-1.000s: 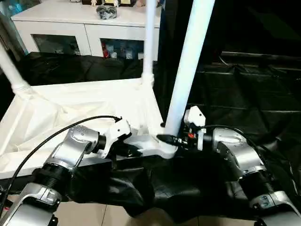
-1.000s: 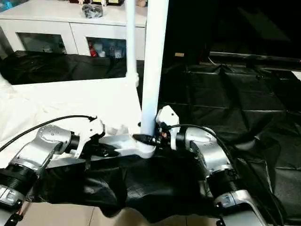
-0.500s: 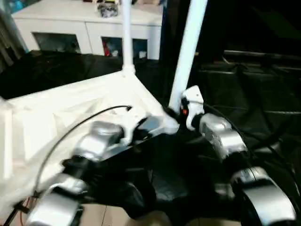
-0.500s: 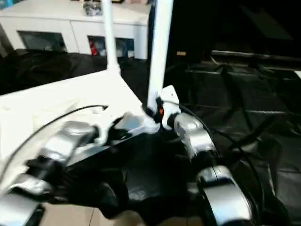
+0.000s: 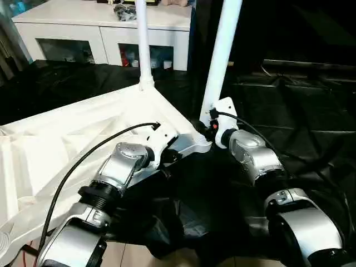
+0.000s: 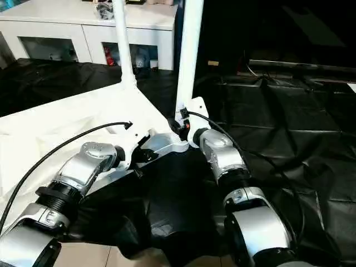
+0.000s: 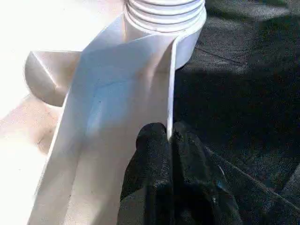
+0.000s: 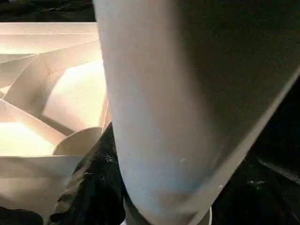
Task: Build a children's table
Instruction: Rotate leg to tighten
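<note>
Pinching the tabletop (image 5: pixel 83 133) rim, the left end effector (image 7: pixel 169 140) is clamped tight, while 1 upright leg (image 5: pixel 221 55) is gripped low by the right end effector (image 5: pixel 208 127).

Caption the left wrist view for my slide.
Left gripper pinching the white plastic tabletop's thin rim below a ribbed corner socket.

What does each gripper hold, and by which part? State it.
Left gripper: pinches the thin side rim of the white plastic ribbed tabletop near its corner socket. Right gripper: clasps the near white tubular leg just above that socket.
</note>
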`<state>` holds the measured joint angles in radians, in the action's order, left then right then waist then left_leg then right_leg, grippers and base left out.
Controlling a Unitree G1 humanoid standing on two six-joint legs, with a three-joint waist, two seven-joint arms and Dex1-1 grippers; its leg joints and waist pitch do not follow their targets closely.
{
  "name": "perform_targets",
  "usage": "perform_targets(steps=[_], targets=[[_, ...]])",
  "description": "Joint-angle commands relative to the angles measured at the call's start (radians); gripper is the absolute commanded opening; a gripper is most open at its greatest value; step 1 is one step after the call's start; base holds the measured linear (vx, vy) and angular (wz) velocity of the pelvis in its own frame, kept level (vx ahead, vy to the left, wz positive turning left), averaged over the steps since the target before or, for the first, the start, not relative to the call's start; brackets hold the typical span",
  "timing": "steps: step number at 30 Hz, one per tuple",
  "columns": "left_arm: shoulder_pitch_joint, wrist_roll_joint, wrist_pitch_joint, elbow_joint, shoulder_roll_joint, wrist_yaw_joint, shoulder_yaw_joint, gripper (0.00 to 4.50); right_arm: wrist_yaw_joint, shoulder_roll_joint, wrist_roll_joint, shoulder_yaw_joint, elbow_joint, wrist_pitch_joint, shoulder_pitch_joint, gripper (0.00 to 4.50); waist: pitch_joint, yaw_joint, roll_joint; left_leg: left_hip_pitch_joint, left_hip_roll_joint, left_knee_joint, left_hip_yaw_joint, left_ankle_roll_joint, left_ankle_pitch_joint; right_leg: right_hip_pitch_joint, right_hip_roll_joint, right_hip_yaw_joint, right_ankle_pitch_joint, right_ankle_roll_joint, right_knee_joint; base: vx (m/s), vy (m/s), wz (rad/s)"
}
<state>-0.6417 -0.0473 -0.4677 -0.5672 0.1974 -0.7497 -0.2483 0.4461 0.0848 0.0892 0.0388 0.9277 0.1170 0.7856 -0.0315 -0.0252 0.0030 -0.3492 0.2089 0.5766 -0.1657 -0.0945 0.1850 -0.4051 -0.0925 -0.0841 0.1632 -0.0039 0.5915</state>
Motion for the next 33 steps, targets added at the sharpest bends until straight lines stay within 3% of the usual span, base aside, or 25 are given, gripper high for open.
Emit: perform_targets(steps=[1, 6, 13, 18, 20, 23, 26, 30, 33], targets=[[-0.061, 0.013, 0.025, 0.039, -0.025, 0.04, 0.025, 0.0, 0.064, -0.079, 0.006, 0.036, 0.112, 0.061, -0.061, 2.44, 0.042, 0.0, 0.01, -0.002, 0.009, -0.076, 0.002, 0.009, 0.388, 0.037, -0.042, 0.034, 0.444, -0.16, -0.094, 0.0, 0.0, 0.0], [-0.056, 0.016, 0.035, 0.047, -0.02, 0.029, 0.022, 0.0, 0.105, -0.078, 0.02, 0.028, 0.098, 0.045, -0.055, 3.04, 0.043, 0.002, 0.008, -0.006, 0.01, -0.077, 0.002, 0.012, 0.381, 0.039, -0.042, 0.034, 0.42, -0.171, -0.092, 0.0, 0.0, 0.0], [-0.043, 0.02, 0.05, 0.064, -0.004, 0.001, 0.017, 0.0, 0.163, -0.066, 0.024, 0.023, 0.061, 0.029, -0.046, 3.53, 0.043, 0.005, 0.01, -0.007, 0.011, -0.078, 0.001, 0.019, 0.373, 0.04, -0.043, 0.035, 0.407, -0.179, -0.09, 0.0, 0.0, 0.0], [-0.031, 0.024, 0.074, 0.074, 0.015, -0.042, 0.006, 0.0, 0.218, -0.045, 0.004, 0.04, 0.027, -0.008, -0.047, 4.06, 0.043, 0.011, 0.015, -0.011, 0.011, -0.076, 0.0, 0.027, 0.352, 0.043, -0.044, 0.036, 0.37, -0.201, -0.087, 0.0, 0.0, 0.0], [-0.025, 0.027, 0.08, 0.08, 0.022, -0.059, 0.002, 0.0, 0.247, -0.033, 0.002, 0.051, 0.006, -0.005, -0.052, 4.06, 0.044, 0.011, 0.016, -0.012, 0.012, -0.076, -0.001, 0.031, 0.338, 0.045, -0.043, 0.037, 0.355, -0.206, -0.086, 0.0, 0.0, 0.0], [-0.009, 0.036, 0.09, 0.099, 0.039, -0.099, -0.005, 0.0, 0.307, 0.005, -0.003, 0.066, -0.038, 0.021, -0.065, 4.06, 0.05, 0.008, 0.019, -0.017, 0.013, -0.07, -0.004, 0.054, 0.253, 0.053, -0.043, 0.038, 0.238, -0.241, -0.072, 0.0, 0.0, 0.0], [-0.002, 0.04, 0.095, 0.108, 0.048, -0.115, -0.008, 0.0, 0.316, 0.021, -0.011, 0.068, -0.044, 0.022, -0.069, 4.06, 0.055, 0.007, 0.023, -0.019, 0.013, -0.062, -0.007, 0.074, 0.184, 0.053, -0.041, 0.037, 0.134, -0.277, -0.06, 0.0, 0.0, 0.0], [0.009, 0.042, 0.097, 0.121, 0.064, -0.145, -0.013, 0.0, 0.34, 0.054, -0.025, 0.06, -0.045, 0.018, -0.078, 4.06, 0.051, 0.001, 0.028, -0.017, 0.014, -0.063, -0.008, 0.072, 0.201, 0.055, -0.042, 0.037, 0.152, -0.284, -0.062, 0.0, 0.0, 0.0], [0.014, 0.046, 0.102, 0.131, 0.078, -0.178, -0.019, 0.0, 0.378, 0.084, -0.024, 0.067, -0.064, 0.028, -0.087, 4.06, 0.051, -0.008, 0.026, -0.014, 0.014, -0.063, -0.009, 0.067, 0.202, 0.055, -0.042, 0.038, 0.161, -0.28, -0.063, 0.0, 0.0, 0.0]])
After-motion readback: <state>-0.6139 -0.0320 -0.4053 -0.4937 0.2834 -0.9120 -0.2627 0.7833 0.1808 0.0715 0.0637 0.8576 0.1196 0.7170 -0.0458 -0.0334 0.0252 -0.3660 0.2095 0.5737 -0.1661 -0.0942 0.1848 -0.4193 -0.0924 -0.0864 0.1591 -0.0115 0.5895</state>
